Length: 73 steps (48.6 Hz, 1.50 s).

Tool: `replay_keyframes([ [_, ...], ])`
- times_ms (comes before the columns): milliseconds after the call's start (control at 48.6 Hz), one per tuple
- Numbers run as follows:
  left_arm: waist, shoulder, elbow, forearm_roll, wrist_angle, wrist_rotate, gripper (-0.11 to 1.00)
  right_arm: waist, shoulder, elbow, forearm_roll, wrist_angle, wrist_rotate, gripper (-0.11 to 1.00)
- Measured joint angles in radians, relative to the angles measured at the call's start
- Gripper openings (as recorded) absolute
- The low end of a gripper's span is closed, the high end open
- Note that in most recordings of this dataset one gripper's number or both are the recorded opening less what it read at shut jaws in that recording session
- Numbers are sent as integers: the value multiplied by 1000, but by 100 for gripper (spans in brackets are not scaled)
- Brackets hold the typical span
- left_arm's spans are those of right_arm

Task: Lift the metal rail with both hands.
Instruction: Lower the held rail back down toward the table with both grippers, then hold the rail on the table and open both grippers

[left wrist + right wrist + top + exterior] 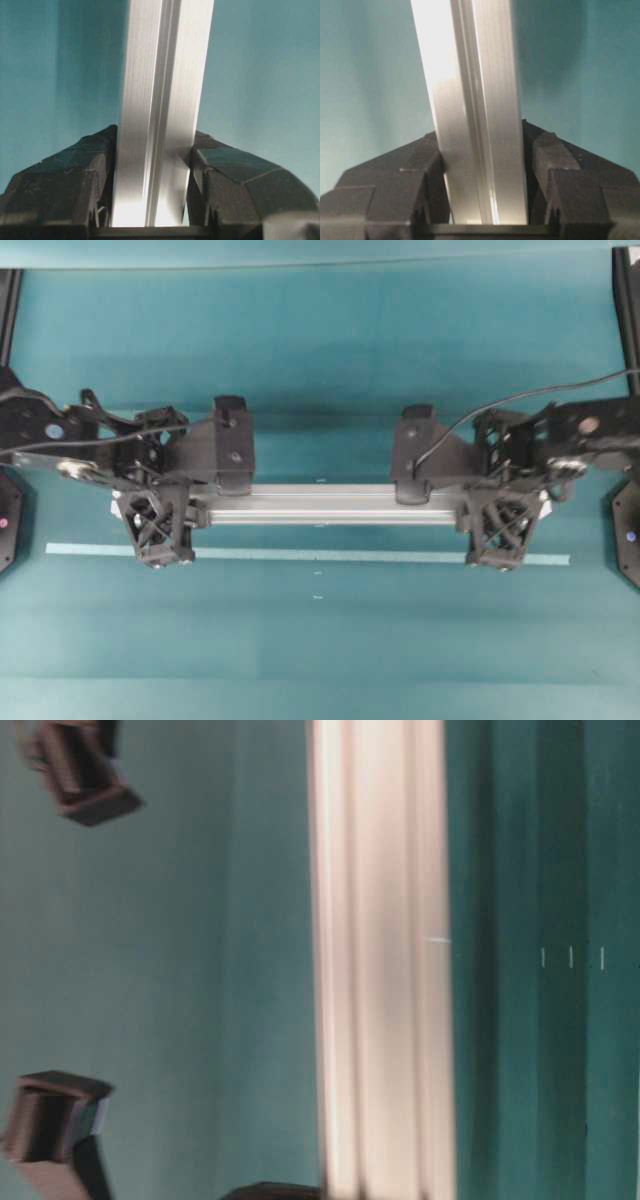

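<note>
The metal rail (330,505) is a long silver grooved bar lying level across the middle of the teal cloth, one end in each hand. My left gripper (160,530) is shut on its left end, and in the left wrist view both black fingers (75,175) press the rail's (160,100) sides. At the other end my right gripper (500,530) is shut on it, and the right wrist view shows the rail (470,90) clamped between the fingers (570,170). In the table-level view the rail (380,970) fills the middle as a wide blurred band.
A thin pale tape strip (300,554) runs along the cloth just in front of the rail. Small white tick marks (318,597) sit at the centre. Black frame posts (625,300) stand at the side edges. A black cable (530,397) loops over the right arm.
</note>
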Motion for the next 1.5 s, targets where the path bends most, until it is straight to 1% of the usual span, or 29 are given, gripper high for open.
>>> replay_keyframes([
  [103, -2, 17, 17, 0, -17, 0, 30, 9, 29, 18, 0, -49, 5, 40],
  [329, -12, 74, 67, 0, -107, -2, 30, 23, 91, 58, 0, -144, 8, 40],
  [453, -15, 101, 75, 2, -133, 0, 30, 32, 115, 80, 0, -199, 9, 40],
  [659, -17, 141, 86, 0, -166, 0, 30, 34, 146, 104, 2, -259, 11, 40],
  [988, -17, 163, 104, 2, -193, 0, 30, 35, 179, 115, 2, -316, 9, 40],
  [1503, -17, 166, 117, 2, -219, -2, 30, 38, 198, 117, 3, -330, 11, 40],
])
